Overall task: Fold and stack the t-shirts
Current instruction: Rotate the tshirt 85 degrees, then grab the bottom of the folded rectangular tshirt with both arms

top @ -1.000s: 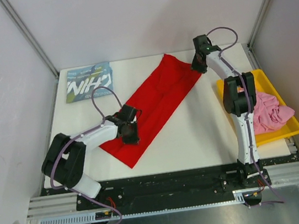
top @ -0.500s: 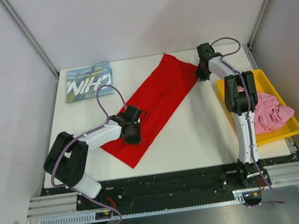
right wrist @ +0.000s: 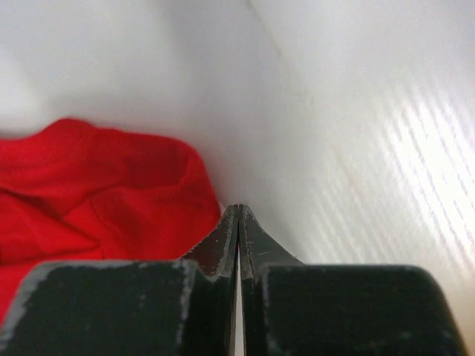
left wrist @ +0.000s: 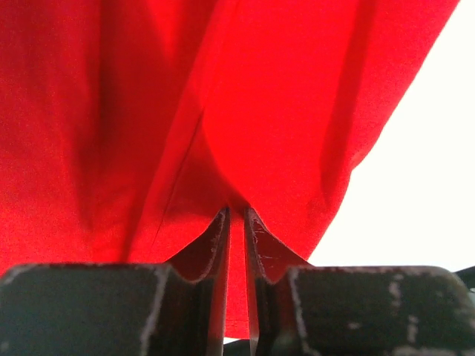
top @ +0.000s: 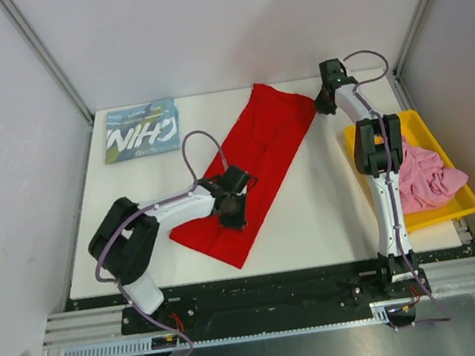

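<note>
The red t-shirt (top: 259, 144) lies diagonally on the table (top: 330, 209). The left hand (left wrist: 237, 215) pinches its near end. The right hand (right wrist: 238, 210) is closed at the far corner, its grip unclear. Fold with the cloth taut.

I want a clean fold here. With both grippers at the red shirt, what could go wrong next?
The right gripper looks shut beside the far corner of the red shirt, with no cloth seen between its fingers. If it missed, the fold may come out skewed. The left gripper pinches a bunched ridge of the cloth, so a pull might drag the whole shirt and wrinkle it.
</note>
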